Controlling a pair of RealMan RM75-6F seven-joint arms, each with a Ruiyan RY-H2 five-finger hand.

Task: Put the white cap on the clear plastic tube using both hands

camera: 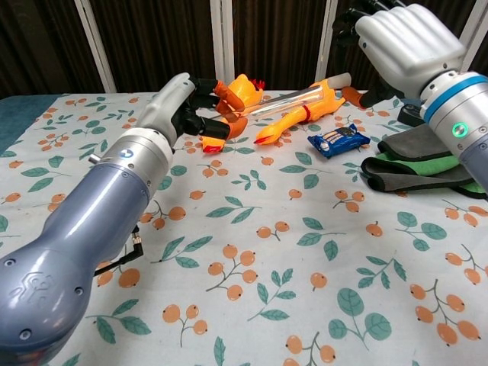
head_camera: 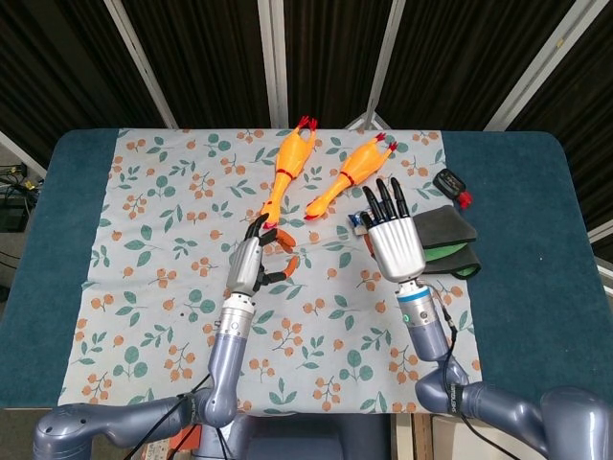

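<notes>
The clear plastic tube (camera: pixel 293 100) shows only in the chest view, held slantwise in my left hand's fingers, in front of an orange rubber chicken (camera: pixel 314 108). Its far end (camera: pixel 341 79) looks whitish; I cannot tell whether that is the white cap. My left hand (head_camera: pixel 253 261) (camera: pixel 181 101) hovers well above the cloth with its fingers curled in, right at the feet of the other rubber chicken (head_camera: pixel 289 165) (camera: pixel 227 126); it holds the tube. My right hand (head_camera: pixel 393 233) (camera: pixel 404 38) is raised above the table with straight, spread fingers and holds nothing.
A blue packet (camera: pixel 338 141) (head_camera: pixel 357 222) lies beside my right hand. Folded dark and green cloths (head_camera: pixel 448 241) (camera: pixel 419 164) are on the right, with a black and red key fob (head_camera: pixel 451 182) behind them. A floral cloth (head_camera: pixel 163 249) covers the teal table (head_camera: pixel 536 316).
</notes>
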